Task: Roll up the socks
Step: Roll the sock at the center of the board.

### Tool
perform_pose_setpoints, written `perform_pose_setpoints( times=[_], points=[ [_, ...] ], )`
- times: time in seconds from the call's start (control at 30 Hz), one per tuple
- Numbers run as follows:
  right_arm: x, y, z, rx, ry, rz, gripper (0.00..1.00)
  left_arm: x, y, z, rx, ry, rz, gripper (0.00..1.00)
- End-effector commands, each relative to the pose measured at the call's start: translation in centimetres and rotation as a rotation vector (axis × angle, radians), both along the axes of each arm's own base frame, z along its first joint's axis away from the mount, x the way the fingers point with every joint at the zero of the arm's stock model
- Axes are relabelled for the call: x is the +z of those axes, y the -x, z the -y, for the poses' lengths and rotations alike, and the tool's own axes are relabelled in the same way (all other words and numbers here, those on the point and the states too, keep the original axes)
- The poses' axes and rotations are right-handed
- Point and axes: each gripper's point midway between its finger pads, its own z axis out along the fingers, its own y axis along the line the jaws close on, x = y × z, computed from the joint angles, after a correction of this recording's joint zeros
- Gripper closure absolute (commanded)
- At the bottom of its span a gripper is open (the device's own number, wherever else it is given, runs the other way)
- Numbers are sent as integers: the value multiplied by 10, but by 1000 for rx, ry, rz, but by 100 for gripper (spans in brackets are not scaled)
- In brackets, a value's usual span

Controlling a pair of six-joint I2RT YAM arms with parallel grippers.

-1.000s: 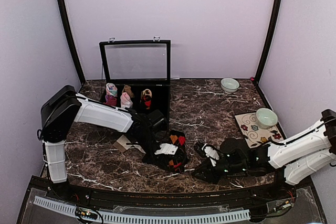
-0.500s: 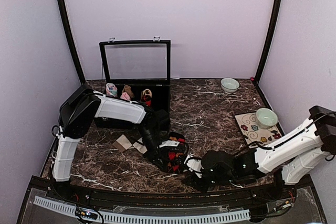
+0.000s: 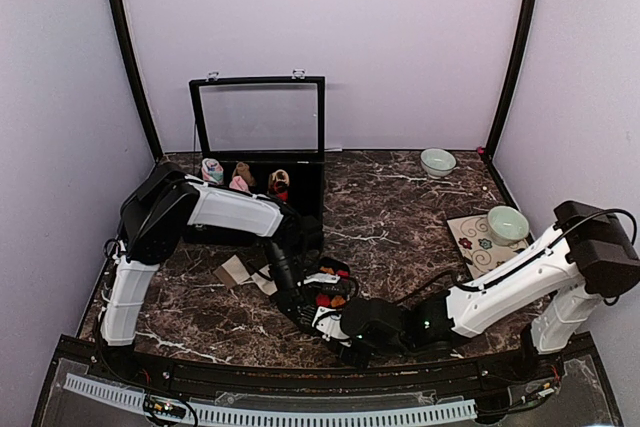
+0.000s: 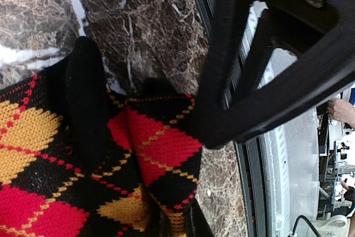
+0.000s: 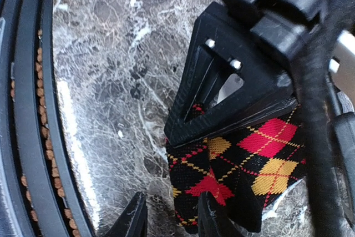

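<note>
Rolling looks barely begun: the left gripper (image 4: 176, 221) pinches the argyle sock (image 4: 161, 148), bunched but unrolled near the tabletop's (image 5: 111, 81) front edge; the right gripper (image 5: 169, 216) stands part-spread around its corner.

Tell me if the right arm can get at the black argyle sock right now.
Probably yes. The right gripper sits open right at the edge of the argyle sock. The left gripper pinches that sock close by, so room looks tight.
</note>
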Motion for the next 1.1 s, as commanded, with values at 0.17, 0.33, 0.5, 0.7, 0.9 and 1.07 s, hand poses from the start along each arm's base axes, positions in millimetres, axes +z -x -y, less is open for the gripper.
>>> perform_pose_setpoints(
  times=[0.17, 0.33, 0.5, 0.7, 0.9, 1.07],
  points=[
    [1, -12, -10, -5, 16, 108, 68, -27, -7, -13, -33, -123, 68, 100],
    [-6, -14, -14, -13, 13, 116, 70, -27, -8, -10, -29, -118, 67, 100],
    [-14, -19, -15, -35, 20, 129, 72, -29, -6, -12, -31, -125, 61, 100],
    [-30, -17, -1, -62, 15, 74, 78, -28, -7, -12, -26, -129, 63, 95],
    [-46, -9, 7, -80, 0, -20, 97, -20, -17, -6, 26, -105, 120, 79],
    [-64, -4, 25, -114, 0, -101, 100, 1, -23, -10, 64, -50, 165, 43]
  ],
)
